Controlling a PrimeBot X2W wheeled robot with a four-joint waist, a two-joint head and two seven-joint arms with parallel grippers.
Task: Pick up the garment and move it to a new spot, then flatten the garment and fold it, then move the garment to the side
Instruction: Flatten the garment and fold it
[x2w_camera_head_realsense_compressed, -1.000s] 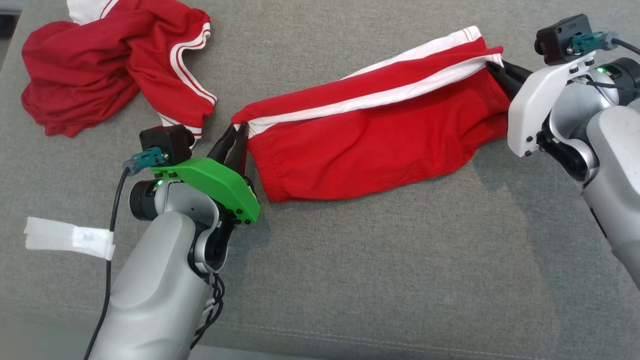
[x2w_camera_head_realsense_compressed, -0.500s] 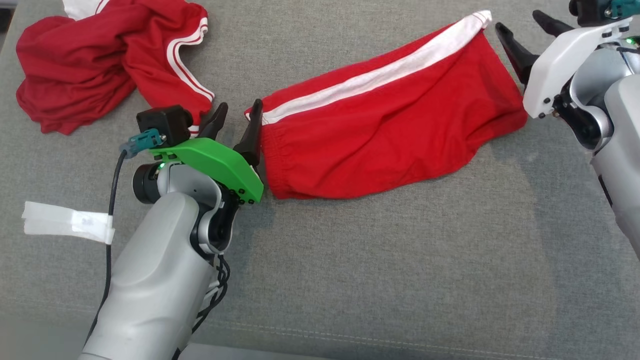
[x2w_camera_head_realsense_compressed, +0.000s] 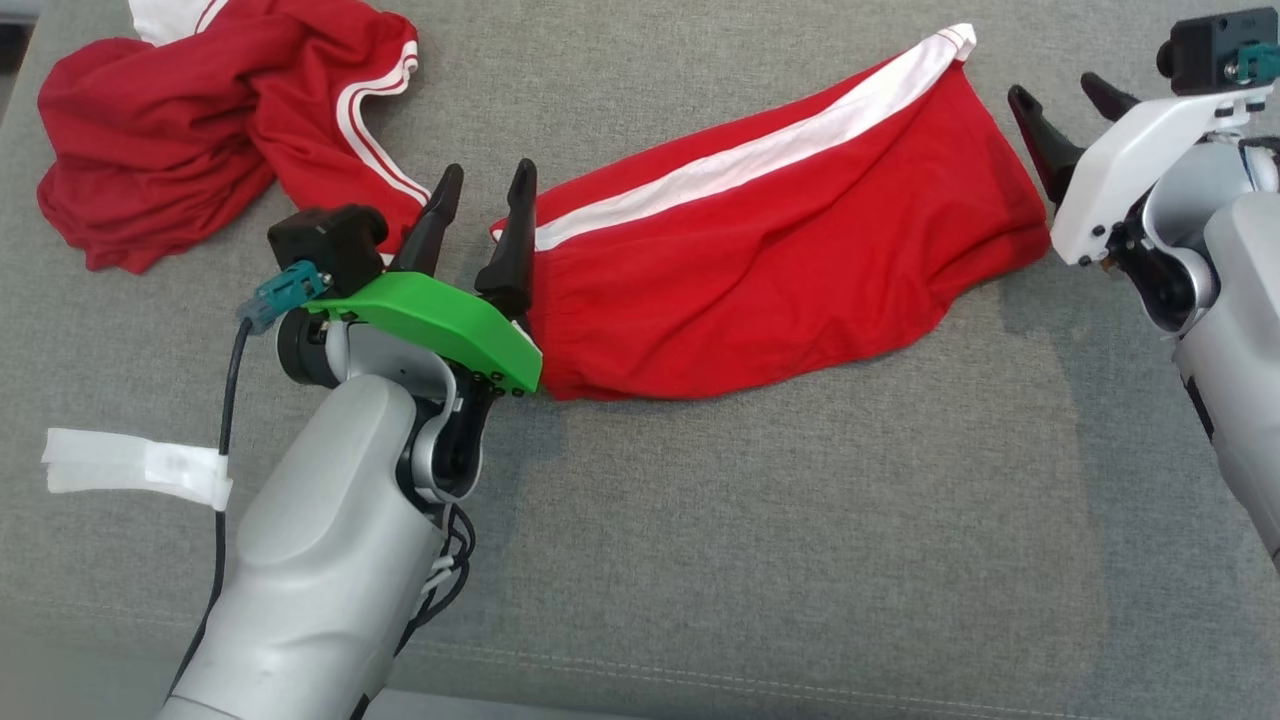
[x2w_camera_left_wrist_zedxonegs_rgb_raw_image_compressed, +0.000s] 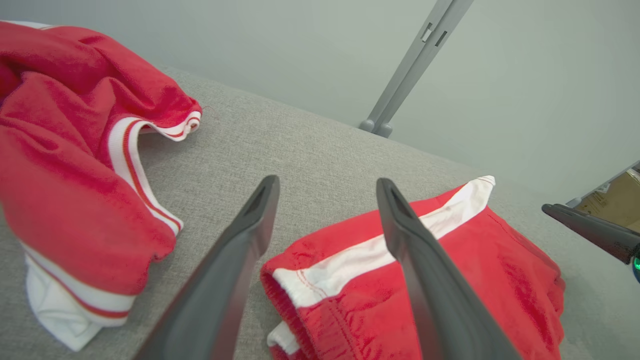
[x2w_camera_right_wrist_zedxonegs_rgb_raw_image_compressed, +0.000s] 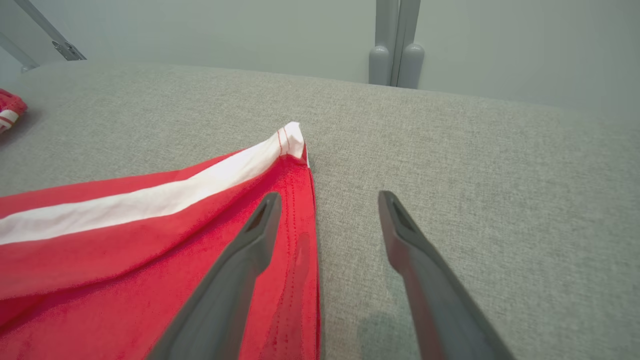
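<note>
Red shorts with a white side stripe (x2w_camera_head_realsense_compressed: 760, 250) lie stretched across the grey cushion, waistband at the left, leg hem at the right. My left gripper (x2w_camera_head_realsense_compressed: 485, 185) is open, raised just off the waistband corner (x2w_camera_left_wrist_zedxonegs_rgb_raw_image_compressed: 300, 285), holding nothing. My right gripper (x2w_camera_head_realsense_compressed: 1060, 95) is open beside the hem edge (x2w_camera_right_wrist_zedxonegs_rgb_raw_image_compressed: 300, 210), with its left finger (x2w_camera_right_wrist_zedxonegs_rgb_raw_image_compressed: 250, 240) just off the cloth and nothing held. The left wrist view also shows one dark finger of the right gripper (x2w_camera_left_wrist_zedxonegs_rgb_raw_image_compressed: 590, 232) at its right edge.
A second red garment with white trim (x2w_camera_head_realsense_compressed: 200, 120) lies crumpled at the back left, close to my left gripper. A strip of white tape (x2w_camera_head_realsense_compressed: 135, 465) is stuck on the cushion at the left. The cushion's front seam (x2w_camera_head_realsense_compressed: 760, 680) runs near the bottom.
Both grippers, shut on the shorts' ends one second ago, have opened and let go. The shorts have dropped flat, and the left gripper has lifted slightly, while the right has moved sideways away from the cloth.
</note>
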